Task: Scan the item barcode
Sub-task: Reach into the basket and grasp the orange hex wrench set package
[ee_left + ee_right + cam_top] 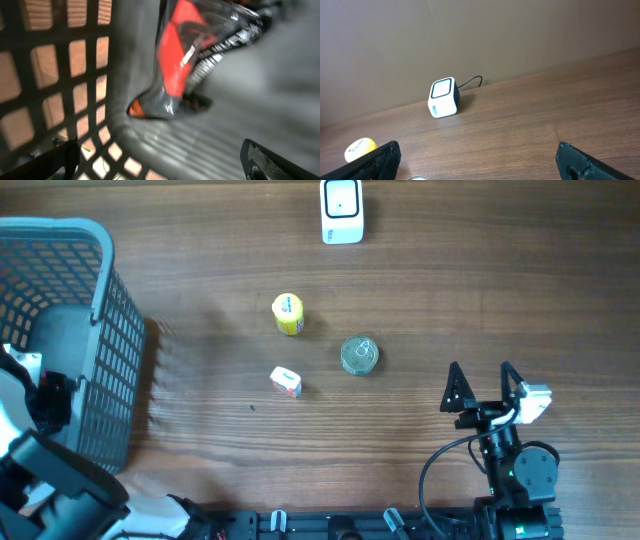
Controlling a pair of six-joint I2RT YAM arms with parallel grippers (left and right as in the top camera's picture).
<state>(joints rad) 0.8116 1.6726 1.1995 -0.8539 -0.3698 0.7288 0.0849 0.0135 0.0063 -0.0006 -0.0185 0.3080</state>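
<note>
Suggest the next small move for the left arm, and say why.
Probably ease the left tool toward the red-and-black packet lying in the grey basket and close on it. The jaws stand open and empty, the packet sits just ahead, and nothing is at the scanner yet.

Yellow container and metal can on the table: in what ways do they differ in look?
The yellow container is bright yellow with a small printed mark; the metal can is dull grey. The metal can shows a flat round lid with a pull ring and looks wider; the yellow container looks narrower and longer. Both rest on the wooden table, apart from each other.
</note>
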